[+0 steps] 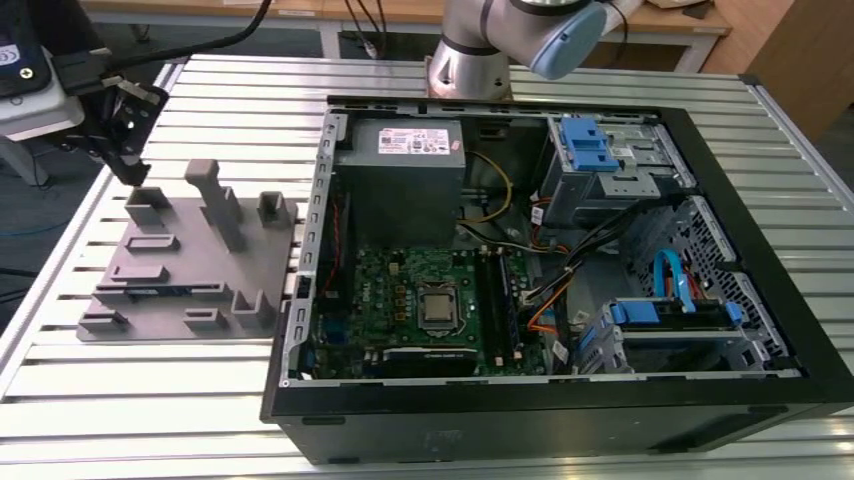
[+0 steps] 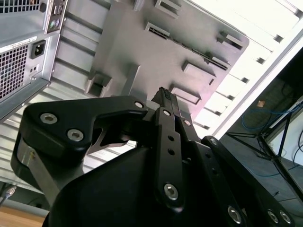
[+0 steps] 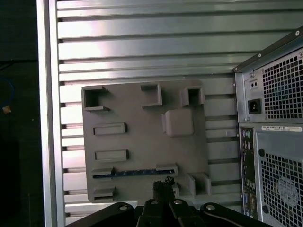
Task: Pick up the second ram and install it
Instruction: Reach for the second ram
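Pincer: the pincer [image 1: 134,170] hangs over the far part of the grey holder block [image 1: 187,265], at the exterior view's left. It is clear of the block's posts.
Pincer state: clenched. In both wrist views the fingertips [image 3: 163,184] sit drawn together with nothing between them.
Second ram: the second ram [image 1: 167,291] stands on its long edge in a slot of the holder block, toward the block's near side. In the first wrist view it shows as a thin dark-blue line [image 3: 135,173] between two raised end pieces. The pincer is not touching it.
Holder block: it lies flat on the slatted metal desk [image 1: 160,400], just beside the open computer case [image 1: 534,425] and on that case's left in the exterior view.
Computer case: it lies on its side with the panel off. The green motherboard [image 1: 387,280] faces up, with its memory slots [image 1: 501,300] to the right of the processor socket [image 1: 438,305].
Arm: its base [image 1: 470,65] stands on the far side of the case.
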Available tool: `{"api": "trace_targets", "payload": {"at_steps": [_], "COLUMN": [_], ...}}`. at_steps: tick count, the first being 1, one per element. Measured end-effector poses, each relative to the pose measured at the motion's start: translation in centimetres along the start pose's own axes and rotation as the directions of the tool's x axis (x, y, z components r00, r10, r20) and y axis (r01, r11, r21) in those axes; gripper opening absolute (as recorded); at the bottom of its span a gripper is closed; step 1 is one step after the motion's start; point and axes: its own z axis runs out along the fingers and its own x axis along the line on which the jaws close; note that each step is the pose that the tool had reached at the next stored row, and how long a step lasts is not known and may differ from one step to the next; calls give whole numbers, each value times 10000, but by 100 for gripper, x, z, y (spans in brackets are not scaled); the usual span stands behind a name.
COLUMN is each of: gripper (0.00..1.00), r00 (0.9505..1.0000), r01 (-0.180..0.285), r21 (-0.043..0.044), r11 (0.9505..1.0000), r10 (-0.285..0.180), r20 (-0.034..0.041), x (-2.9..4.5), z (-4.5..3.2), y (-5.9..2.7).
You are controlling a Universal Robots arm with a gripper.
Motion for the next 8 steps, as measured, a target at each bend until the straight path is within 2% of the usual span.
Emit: {"api": "trace_targets", "payload": {"at_steps": [8], "gripper": [11], "r00": [10000], "r01": [0], "r21": [-1], "r11": [10000], "r10": [0], "r20": [1], "x": [9], "z": [112], "y": [-52]}}
